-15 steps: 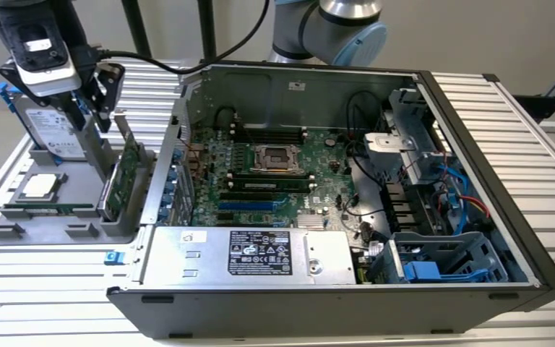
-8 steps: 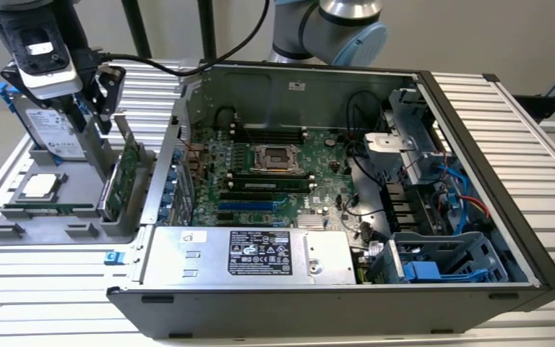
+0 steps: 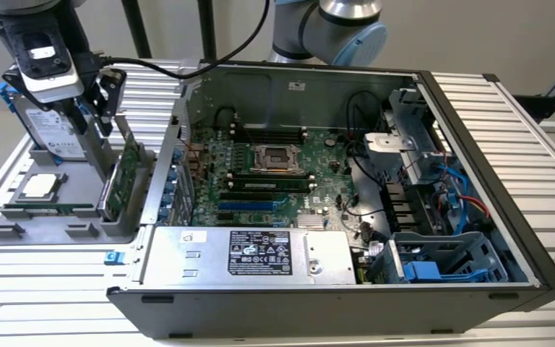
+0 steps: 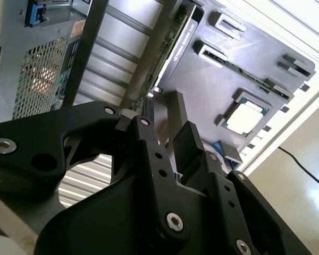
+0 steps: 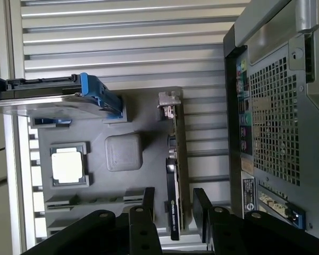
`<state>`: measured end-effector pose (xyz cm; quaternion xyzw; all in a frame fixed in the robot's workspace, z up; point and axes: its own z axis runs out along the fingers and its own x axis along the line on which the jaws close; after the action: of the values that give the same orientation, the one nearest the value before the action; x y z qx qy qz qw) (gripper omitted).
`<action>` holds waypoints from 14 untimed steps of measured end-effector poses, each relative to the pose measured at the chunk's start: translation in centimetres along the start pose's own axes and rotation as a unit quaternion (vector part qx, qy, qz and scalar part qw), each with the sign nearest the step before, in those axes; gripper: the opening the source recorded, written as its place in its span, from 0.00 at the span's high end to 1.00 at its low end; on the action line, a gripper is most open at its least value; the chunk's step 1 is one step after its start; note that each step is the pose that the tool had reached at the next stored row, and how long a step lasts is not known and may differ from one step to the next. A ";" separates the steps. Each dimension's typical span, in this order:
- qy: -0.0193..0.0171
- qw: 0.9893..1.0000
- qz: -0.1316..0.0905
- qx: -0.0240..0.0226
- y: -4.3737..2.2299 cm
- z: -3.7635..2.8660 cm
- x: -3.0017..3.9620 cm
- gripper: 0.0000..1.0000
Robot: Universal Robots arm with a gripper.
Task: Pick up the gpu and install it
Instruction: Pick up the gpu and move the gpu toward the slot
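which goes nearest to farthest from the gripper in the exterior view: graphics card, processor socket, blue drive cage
1. graphics card, upright just below the gripper.
2. processor socket, middle of the open case.
3. blue drive cage, case corner at the exterior view's right.

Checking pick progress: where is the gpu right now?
In the exterior view, the gpu stands on edge in the grey parts tray at that view's left, between the hard drive and the open computer case, under the gripper.
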<state>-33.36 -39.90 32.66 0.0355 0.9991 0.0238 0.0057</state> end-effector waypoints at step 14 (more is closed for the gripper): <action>0.000 1.000 0.000 0.000 -0.03 0.74 0.01 0.00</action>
<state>-33.36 -39.90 31.91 0.0355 0.9991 0.0239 0.0057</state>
